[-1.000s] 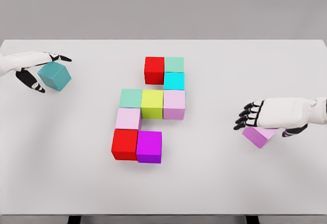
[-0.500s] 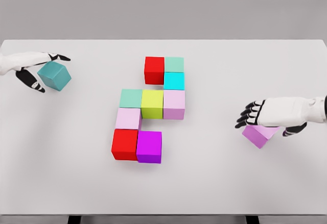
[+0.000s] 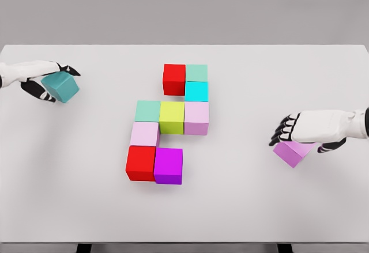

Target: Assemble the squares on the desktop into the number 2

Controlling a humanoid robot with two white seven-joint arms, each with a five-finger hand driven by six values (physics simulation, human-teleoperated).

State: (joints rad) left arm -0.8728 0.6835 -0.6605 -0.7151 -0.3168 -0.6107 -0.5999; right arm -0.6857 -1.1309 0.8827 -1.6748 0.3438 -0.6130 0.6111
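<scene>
Several cubes sit joined in mid-table: red [image 3: 174,79] and mint [image 3: 196,72] on top, cyan [image 3: 196,91] below, then a row of mint [image 3: 148,110], yellow-green [image 3: 172,117] and pale pink [image 3: 196,117]. Under these come a pale pink cube [image 3: 144,133], then red [image 3: 141,162] and magenta [image 3: 168,165]. At the far left my left hand [image 3: 49,80] wraps a teal cube [image 3: 63,88], fingers over its top, thumb at its left. At the right my right hand [image 3: 302,135] lies over a lilac cube [image 3: 291,153], fingers curved past its left edge, thumb at its right.
The white table [image 3: 259,68] spans the whole view, with its front edge low in the picture and its back edge against a grey wall. Both loose cubes lie well apart from the central group.
The left hand's fingers and thumb have drawn in around the teal cube. My right hand has shifted slightly right, its fingers pulled in over the lilac cube. The central cubes have not moved.
</scene>
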